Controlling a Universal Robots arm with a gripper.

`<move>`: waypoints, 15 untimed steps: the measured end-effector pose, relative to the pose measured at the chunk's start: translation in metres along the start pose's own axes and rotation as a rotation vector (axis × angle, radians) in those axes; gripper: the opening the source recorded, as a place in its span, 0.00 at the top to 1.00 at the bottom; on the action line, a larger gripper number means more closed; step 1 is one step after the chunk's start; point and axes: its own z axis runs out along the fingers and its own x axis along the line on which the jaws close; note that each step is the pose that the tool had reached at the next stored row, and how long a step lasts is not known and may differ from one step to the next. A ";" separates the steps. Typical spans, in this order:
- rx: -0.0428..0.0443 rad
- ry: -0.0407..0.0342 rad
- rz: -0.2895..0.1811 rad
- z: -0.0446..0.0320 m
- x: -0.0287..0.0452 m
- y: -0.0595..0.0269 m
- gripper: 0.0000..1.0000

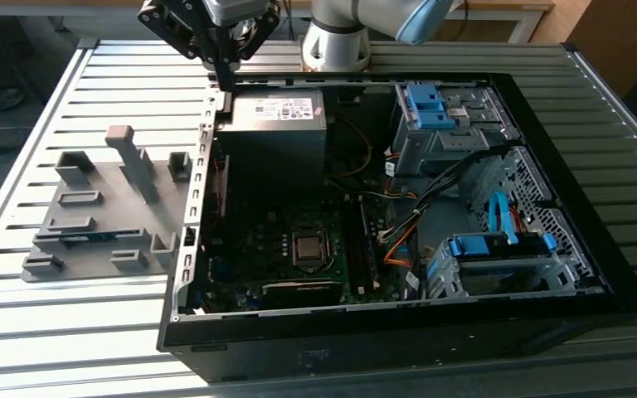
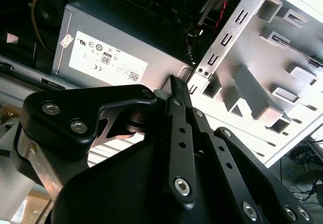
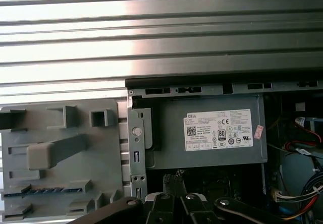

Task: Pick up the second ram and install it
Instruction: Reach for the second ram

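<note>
Plainly the pick-up is not yet begun. At the exterior view's left, on the slatted tabletop (image 1: 31,116), the grey fixture (image 1: 133,170) holds the second ram (image 3: 43,190) along a low slot among upright blocks. The tool (image 1: 226,83) hangs empty, jaws pinched together, above the rear corner of the computer case (image 1: 200,178), just beside the power supply (image 1: 278,124). I judge a grasp calls for wider jaws set square across the stick's thin edges. The blocks crowd it, though the air above is open. Rightward, the motherboard (image 1: 296,249) sits deep between the case walls.
</note>
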 end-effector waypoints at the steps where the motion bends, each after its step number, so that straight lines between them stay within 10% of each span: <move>1: 0.0000 0.0000 0.000 0.0000 0.0010 -0.0001 0.89; 15: 0.0001 0.0001 0.000 -0.0003 0.0151 -0.0012 0.89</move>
